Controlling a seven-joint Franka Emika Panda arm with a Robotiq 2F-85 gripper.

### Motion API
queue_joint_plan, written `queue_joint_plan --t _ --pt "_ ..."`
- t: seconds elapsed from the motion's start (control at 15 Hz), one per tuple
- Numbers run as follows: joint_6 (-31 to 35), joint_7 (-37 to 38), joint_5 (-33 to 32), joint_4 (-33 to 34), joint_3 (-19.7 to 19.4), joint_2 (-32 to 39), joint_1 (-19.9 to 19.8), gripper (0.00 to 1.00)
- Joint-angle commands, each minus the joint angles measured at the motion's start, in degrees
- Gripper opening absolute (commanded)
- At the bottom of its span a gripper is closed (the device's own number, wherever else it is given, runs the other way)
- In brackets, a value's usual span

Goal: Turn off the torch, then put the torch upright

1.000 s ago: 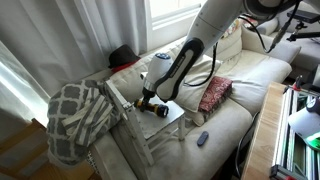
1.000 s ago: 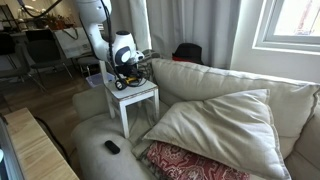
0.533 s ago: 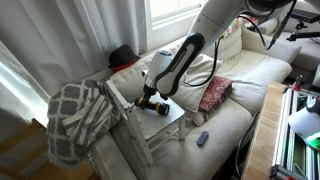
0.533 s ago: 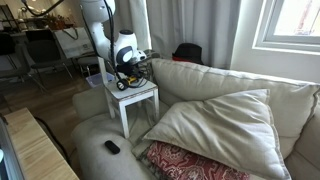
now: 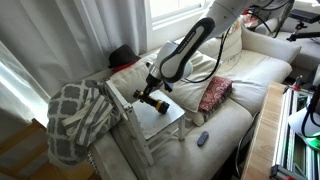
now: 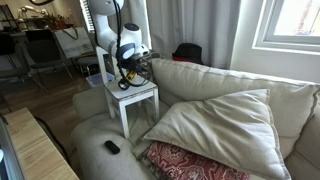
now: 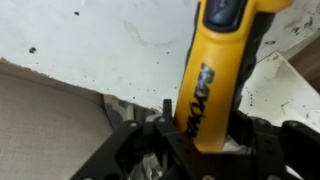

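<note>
Hand [image 7: 205, 140] clamped round yellow-amber cylindrical torch [image 7: 213, 75] with black ends, held tilted over small white chair [image 5: 172, 122] near its window-side edge; swing it vertical, wider black head down, seat flat before letting go.

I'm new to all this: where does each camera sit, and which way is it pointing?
Exterior view: high up, looking down on the cream fabric sofa and small white chair; the white robot arm enters from upper right.
Exterior view: raised above the sofa, looking across cushions to the chair; arm and claw show.
Wrist view: on the wrist, looking past the claw at the yellow and black cylindrical torch it grips.
Shared: all show torch and chair.
</note>
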Motion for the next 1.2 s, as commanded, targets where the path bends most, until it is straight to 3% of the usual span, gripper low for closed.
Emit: queue_joint_plan --t 0.0,0.6,1.13 --pt "3.24 -4.64 -4.32 -5.88 7.04 0.41 -8.19 0.25" --pt "9.94 -6.91 -13.64 -13.58 13.07 2.67 -17.53 0.25" --pt "16.49 -5.66 -24.78 -16.25 15.14 7.06 -22.35 0.25"
